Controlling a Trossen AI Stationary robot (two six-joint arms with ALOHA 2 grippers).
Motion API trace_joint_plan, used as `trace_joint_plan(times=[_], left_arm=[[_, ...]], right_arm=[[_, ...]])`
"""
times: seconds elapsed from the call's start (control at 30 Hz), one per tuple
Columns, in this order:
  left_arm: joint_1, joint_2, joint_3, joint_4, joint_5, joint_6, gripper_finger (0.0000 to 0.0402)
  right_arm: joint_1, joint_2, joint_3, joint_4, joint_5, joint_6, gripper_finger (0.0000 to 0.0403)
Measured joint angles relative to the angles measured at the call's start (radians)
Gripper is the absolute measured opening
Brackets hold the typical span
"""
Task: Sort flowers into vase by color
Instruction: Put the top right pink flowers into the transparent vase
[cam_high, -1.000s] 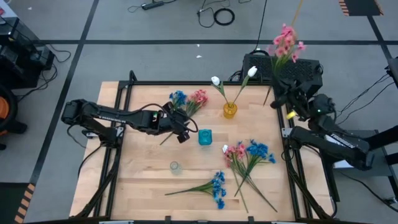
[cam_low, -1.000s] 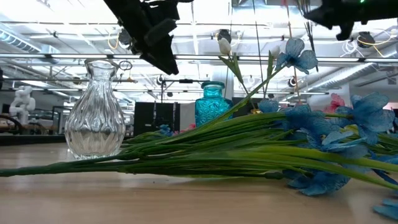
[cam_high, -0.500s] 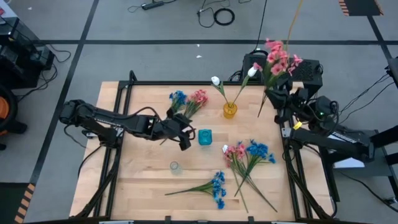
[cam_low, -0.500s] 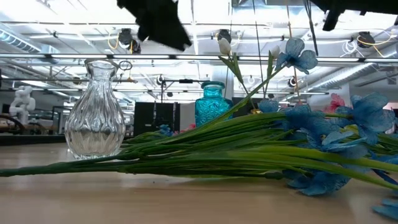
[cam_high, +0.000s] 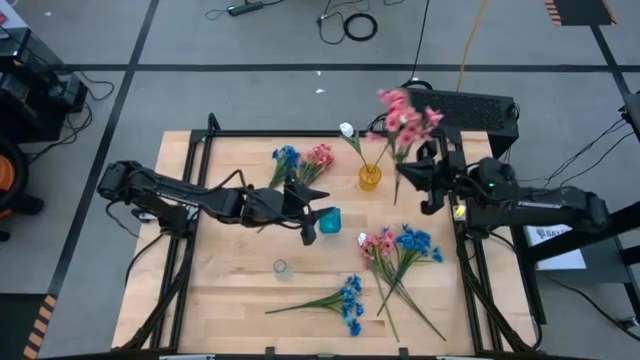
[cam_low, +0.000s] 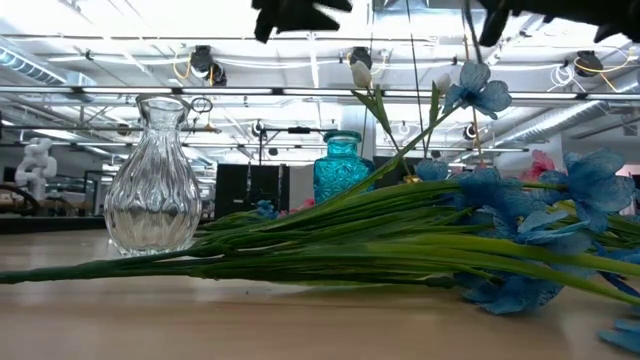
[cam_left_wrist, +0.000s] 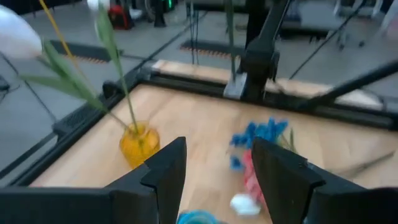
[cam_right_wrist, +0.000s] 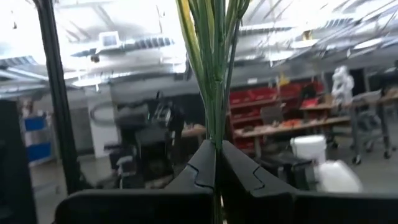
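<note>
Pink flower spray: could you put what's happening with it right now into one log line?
right tool: shut on pink spray, held above table | left tool: open, empty, by teal vase | yellow vase: white buds

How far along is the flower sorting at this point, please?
Done: two white flowers stand in the yellow vase. In hand: the right gripper is shut on a pink spray above the table; the left gripper is open and empty beside the blue vase. Left: blue and pink sprays lying on the table, and the clear vase is empty.
</note>
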Motion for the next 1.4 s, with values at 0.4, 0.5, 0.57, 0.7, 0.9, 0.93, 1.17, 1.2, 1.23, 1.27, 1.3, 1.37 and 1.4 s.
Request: trace_joint_plan(times=[0.4, 0.5, 0.57, 0.7, 0.9, 0.93, 1.17, 1.2, 1.23, 1.27, 1.3, 1.37, 1.4], left_arm=[[0.006, 0.053, 0.001, 0.156, 0.049, -0.006, 0.0188], [0.014, 0.085, 0.001, 0.214, 0.058, -0.006, 0.0198], [0.017, 0.102, 0.000, 0.238, 0.058, -0.006, 0.0214], [0.030, 0.138, 0.000, 0.282, 0.059, -0.006, 0.0258], [0.053, 0.148, 0.000, 0.382, 0.135, 0.031, 0.0295], [0.058, 0.149, 0.000, 0.401, 0.158, 0.040, 0.0296], [0.095, 0.148, 0.000, 0.405, 0.205, 0.044, 0.0297], [0.098, 0.148, 0.000, 0.401, 0.206, 0.044, 0.0297], [0.101, 0.148, 0.000, 0.398, 0.209, 0.044, 0.0297], [0.101, 0.148, 0.000, 0.397, 0.211, 0.044, 0.0297], [0.101, 0.148, 0.000, 0.396, 0.211, 0.044, 0.0297], [0.101, 0.148, 0.000, 0.393, 0.212, 0.045, 0.0297], [0.101, 0.148, 0.000, 0.392, 0.212, 0.045, 0.0297]], right_arm=[[0.086, 0.243, 0.000, 0.236, 0.061, -0.018, 0.0000], [0.102, 0.290, 0.000, 0.279, 0.130, -0.019, 0.0000], [0.111, 0.324, 0.000, 0.321, 0.157, -0.019, 0.0000], [0.122, 0.373, 0.004, 0.379, 0.161, -0.015, 0.0000], [0.144, 0.449, 0.054, 0.372, 0.159, -0.019, 0.0000], [0.149, 0.462, 0.060, 0.371, 0.157, -0.019, 0.0000], [0.174, 0.545, 0.111, 0.371, 0.154, -0.022, 0.0000], [0.176, 0.555, 0.120, 0.372, 0.154, -0.025, 0.0000], [0.180, 0.564, 0.127, 0.372, 0.154, -0.029, 0.0000], [0.183, 0.574, 0.134, 0.372, 0.154, -0.033, 0.0000], [0.186, 0.584, 0.141, 0.371, 0.154, -0.040, 0.0000], [0.192, 0.600, 0.155, 0.370, 0.154, -0.047, 0.0000], [0.195, 0.609, 0.162, 0.370, 0.154, -0.049, 0.0000]])
